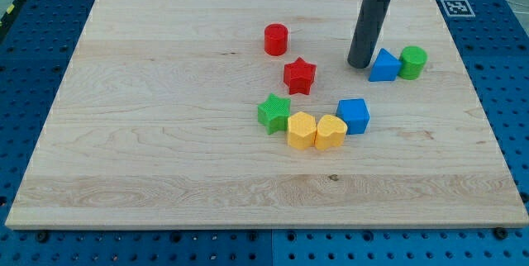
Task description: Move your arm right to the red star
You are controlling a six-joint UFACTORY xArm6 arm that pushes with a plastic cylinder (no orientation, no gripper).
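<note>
The red star (299, 76) lies on the wooden board (165, 117), right of centre. My tip (359, 65) stands on the board to the right of the star, about a block's width and a half away and slightly higher in the view. It is just left of a blue triangular block (383, 66), close to touching it. Nothing hides the star.
A red cylinder (275, 40) sits up-left of the star. A green cylinder (412, 62) touches the blue triangular block. Below the star lie a green star (274, 113), a yellow hexagon (302, 130), a yellow heart-like block (331, 131) and a blue cube (354, 116).
</note>
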